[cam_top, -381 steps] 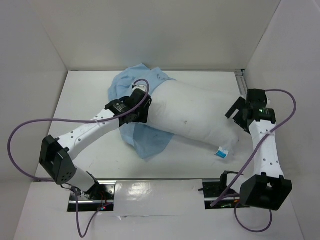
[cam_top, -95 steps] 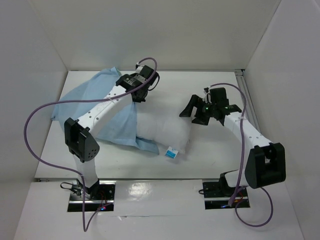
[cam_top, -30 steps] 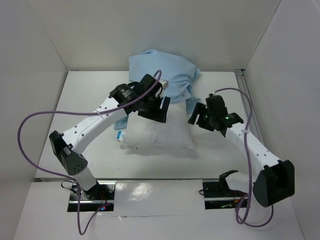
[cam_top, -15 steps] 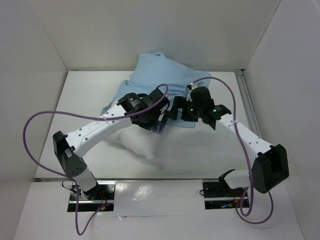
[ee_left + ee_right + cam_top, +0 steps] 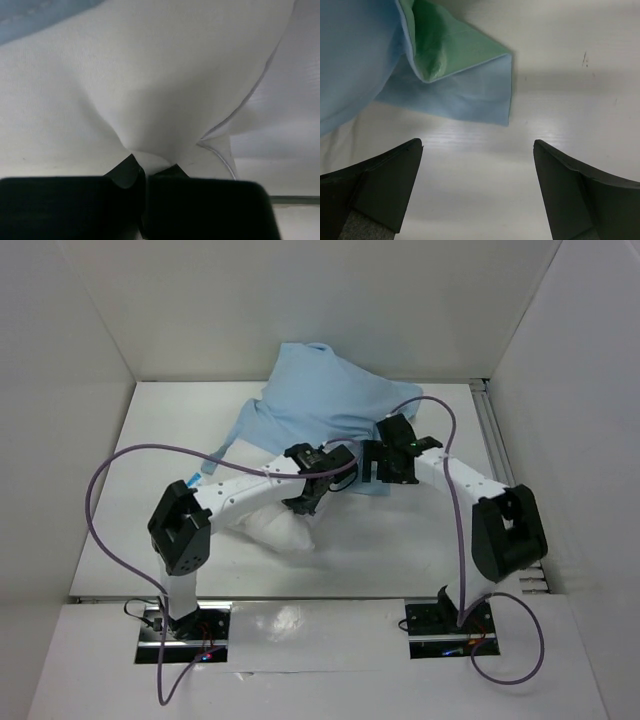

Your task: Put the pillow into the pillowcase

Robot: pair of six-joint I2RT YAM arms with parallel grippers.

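The plump white rectangular pillow point(image 5: 275, 532) lies just in front of the heaped, thin light-blue cloth pillowcase point(image 5: 320, 405), which seems to overlap its far end. Most of the pillow is bare, so insertion looks barely begun. On the left arm point(image 5: 235, 492) the jaws pinch a fold of pillow cloth. On the right arm point(image 5: 455, 478) they gape empty over the pillowcase's near corner. A white surface point(image 5: 400, 550) lies under the pillowcase, with plain white walls point(image 5: 300, 300) behind and beside it.

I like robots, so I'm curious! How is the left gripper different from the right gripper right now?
The left gripper is pinched shut on a fold of the white pillow; the right gripper is wide open and holds nothing. The left gripper presses into the pillow, while the right gripper hangs over bare table beside a corner of the blue-green pillowcase, not touching it. Both have black fingers.
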